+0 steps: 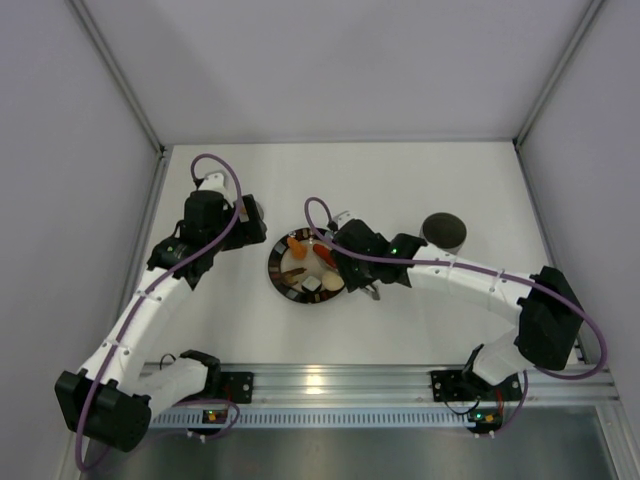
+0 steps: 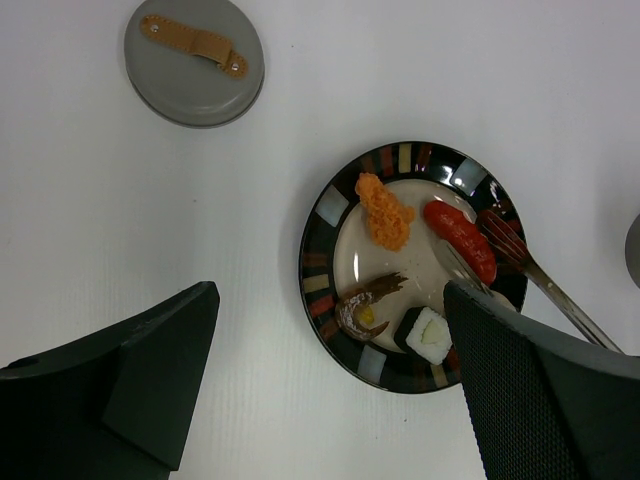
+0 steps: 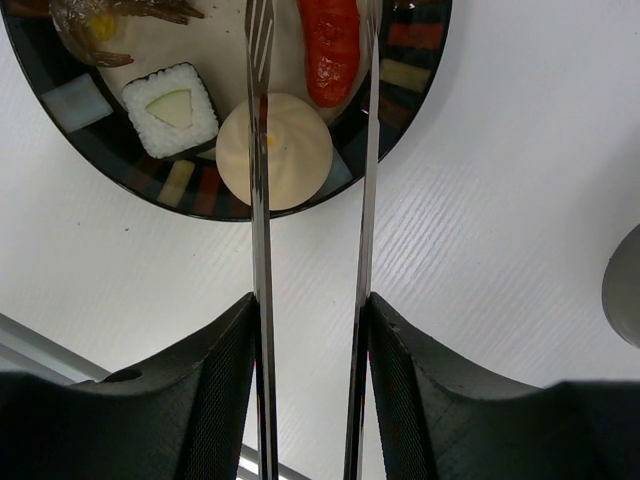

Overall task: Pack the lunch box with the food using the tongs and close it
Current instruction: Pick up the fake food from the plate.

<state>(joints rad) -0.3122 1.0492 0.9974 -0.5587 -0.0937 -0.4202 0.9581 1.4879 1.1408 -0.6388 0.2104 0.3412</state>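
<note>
The tongs (image 3: 261, 200) are held in my right gripper (image 3: 310, 310), which is shut on their two arms. Their tips straddle the red food piece (image 3: 330, 50) on the dark-rimmed plate (image 3: 400, 75). A cream-white bun (image 3: 290, 150), a white-and-black roll (image 3: 172, 108) and a brown piece (image 3: 100, 20) lie beside it. An orange piece (image 2: 385, 210) lies on the plate's far side. The grey lunch box (image 1: 443, 230) stands open, right of the plate. Its lid (image 2: 195, 60), with a tan strap, lies on the table. My left gripper (image 2: 328, 300) hovers open, left of the plate.
The plate (image 1: 285, 285) sits mid-table between both arms. White walls enclose the table on three sides. An aluminium rail (image 1: 330, 385) with the arm bases runs along the near edge. Purple cables loop over both arms.
</note>
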